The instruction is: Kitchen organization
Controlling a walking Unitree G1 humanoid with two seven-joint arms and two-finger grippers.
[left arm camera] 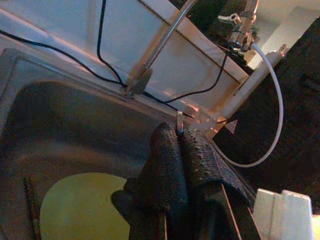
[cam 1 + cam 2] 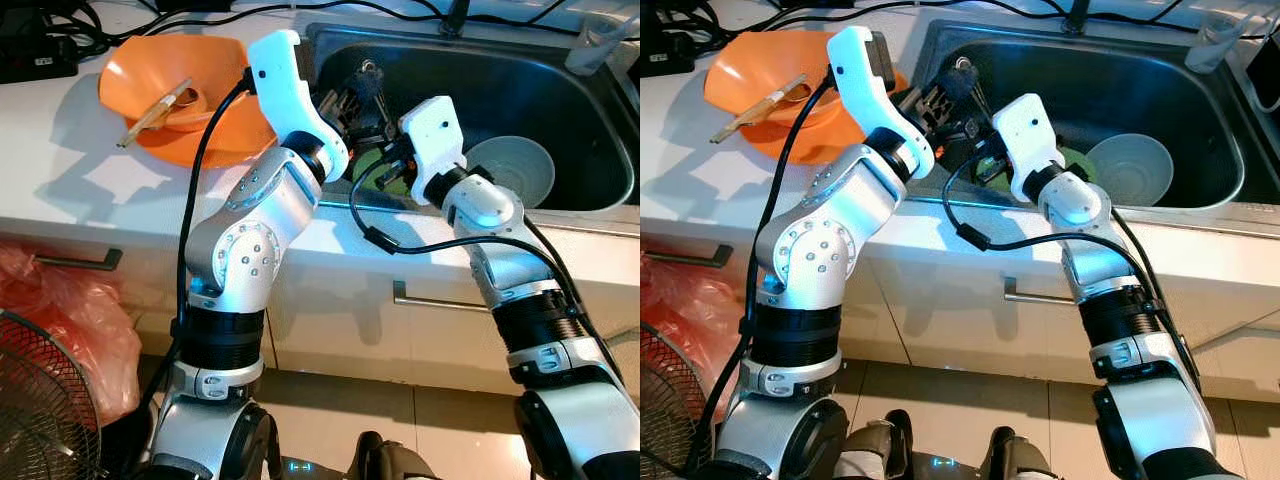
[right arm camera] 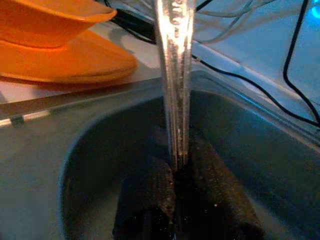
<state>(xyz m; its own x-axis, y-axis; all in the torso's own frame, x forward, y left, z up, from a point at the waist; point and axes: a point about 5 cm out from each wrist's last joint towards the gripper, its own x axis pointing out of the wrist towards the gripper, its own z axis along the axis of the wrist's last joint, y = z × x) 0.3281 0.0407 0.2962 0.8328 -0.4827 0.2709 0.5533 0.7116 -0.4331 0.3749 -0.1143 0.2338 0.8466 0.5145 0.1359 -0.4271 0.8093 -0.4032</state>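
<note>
On the white desk (image 2: 80, 170) at far left, an orange bowl (image 2: 185, 110) is sitting with a pair of chopsticks (image 2: 155, 112) lying across it, right beside the steel sink (image 2: 590, 120). I'm reaching both arms over the sink's front edge. My left hand (image 1: 179, 150) is hovering above the basin, its two black fingers pressed together, and a small bit of metal (image 1: 179, 122) is poking out at their tips; what it belongs to I can't tell. A green plate (image 1: 82, 205) is lying on the sink floor under it. My right hand (image 3: 180, 175) is just beside the left, fingers clamping the handle of a metal utensil (image 3: 174, 75) that is standing up from them. Further right, a pale bowl (image 2: 515, 170) is resting in the basin.
</note>
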